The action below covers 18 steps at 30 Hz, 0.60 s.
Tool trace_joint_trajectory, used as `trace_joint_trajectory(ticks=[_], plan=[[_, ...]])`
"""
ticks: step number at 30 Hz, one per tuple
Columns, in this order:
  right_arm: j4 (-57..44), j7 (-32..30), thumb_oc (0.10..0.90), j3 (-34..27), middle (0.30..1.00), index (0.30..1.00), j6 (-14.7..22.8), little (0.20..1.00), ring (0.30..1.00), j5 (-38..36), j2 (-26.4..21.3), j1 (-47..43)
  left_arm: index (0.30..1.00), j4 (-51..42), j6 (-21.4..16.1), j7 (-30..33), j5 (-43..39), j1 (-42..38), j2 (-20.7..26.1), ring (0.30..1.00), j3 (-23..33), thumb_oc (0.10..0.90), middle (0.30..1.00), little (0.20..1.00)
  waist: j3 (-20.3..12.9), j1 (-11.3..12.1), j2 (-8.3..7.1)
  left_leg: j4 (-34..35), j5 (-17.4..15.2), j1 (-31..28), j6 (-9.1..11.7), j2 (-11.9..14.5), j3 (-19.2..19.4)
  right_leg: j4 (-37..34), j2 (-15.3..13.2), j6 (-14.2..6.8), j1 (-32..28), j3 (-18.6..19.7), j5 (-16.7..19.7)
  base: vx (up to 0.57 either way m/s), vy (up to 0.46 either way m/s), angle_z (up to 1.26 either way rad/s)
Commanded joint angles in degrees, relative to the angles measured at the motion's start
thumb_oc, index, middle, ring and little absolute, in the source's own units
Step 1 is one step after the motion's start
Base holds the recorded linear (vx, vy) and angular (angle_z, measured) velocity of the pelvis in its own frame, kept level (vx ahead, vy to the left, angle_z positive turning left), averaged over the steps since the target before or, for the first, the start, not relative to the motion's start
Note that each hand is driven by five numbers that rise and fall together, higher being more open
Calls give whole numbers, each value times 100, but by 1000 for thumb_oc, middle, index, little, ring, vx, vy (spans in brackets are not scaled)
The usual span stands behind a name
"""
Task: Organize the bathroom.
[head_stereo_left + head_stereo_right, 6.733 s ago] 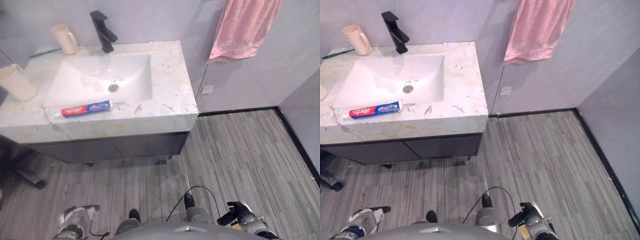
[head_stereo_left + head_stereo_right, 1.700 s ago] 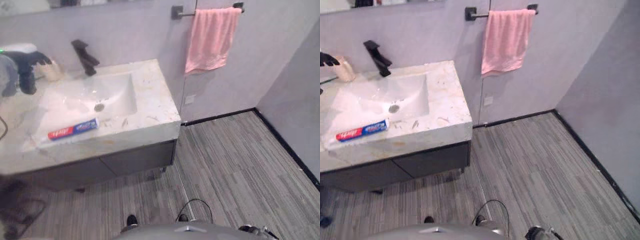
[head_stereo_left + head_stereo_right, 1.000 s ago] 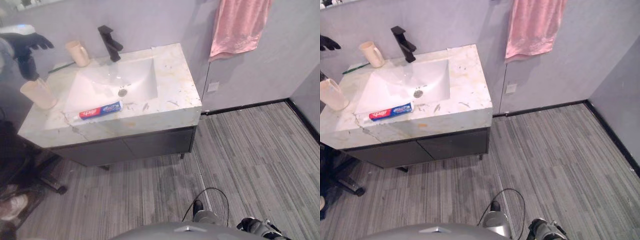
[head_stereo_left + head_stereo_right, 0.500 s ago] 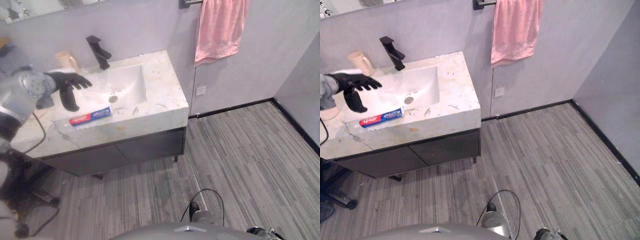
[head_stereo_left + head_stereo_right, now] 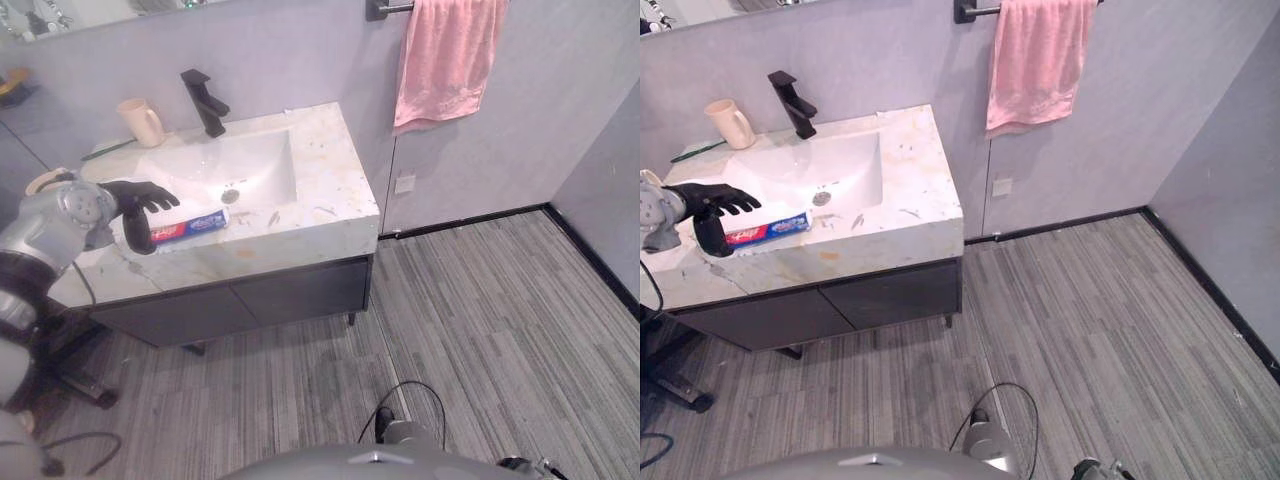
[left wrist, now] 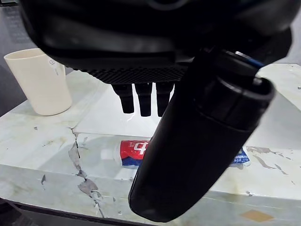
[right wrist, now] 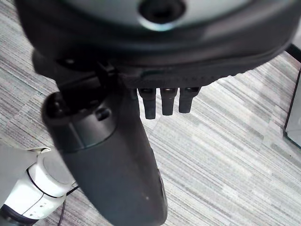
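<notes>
One toothpaste tube (image 5: 190, 225) is laid flat on the vanity counter (image 5: 330, 205) before the basin; the left hand (image 5: 135, 200), fingers spread, is poised over its end for grasping.

marble counter (image 5: 340, 200); toothpaste tube (image 5: 190, 226); two cups (image 5: 141, 121)
</notes>
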<state>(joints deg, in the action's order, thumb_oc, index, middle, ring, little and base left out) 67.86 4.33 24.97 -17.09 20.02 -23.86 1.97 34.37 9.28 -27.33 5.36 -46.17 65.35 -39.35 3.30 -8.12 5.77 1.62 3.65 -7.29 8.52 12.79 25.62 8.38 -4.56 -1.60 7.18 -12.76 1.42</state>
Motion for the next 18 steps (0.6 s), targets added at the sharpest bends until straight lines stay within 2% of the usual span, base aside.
trace_joint_trajectory(ticks=[1, 18], plan=[[263, -159, 800, 120, 900, 900, -181, 900, 900, 205, 14, 49, 900, 115, 92, 544, 528, -31, 297, 900, 1068, 800, 900, 900, -252, -162, -258, -595, 111, 104, -258, -243, -48, -1338, -62, -341, -751, 496, 347, 0, 0, 0], [212, -280, 800, 135, 900, 900, -99, 900, 900, 271, 64, 175, 900, 156, 515, 849, 1022, 203, 109, 900, 1243, 800, 900, 900, -247, -115, -262, -492, 233, 199, -216, -164, 13, -1338, -101, -343, -714, 282, 313, 0, 0, 0]])
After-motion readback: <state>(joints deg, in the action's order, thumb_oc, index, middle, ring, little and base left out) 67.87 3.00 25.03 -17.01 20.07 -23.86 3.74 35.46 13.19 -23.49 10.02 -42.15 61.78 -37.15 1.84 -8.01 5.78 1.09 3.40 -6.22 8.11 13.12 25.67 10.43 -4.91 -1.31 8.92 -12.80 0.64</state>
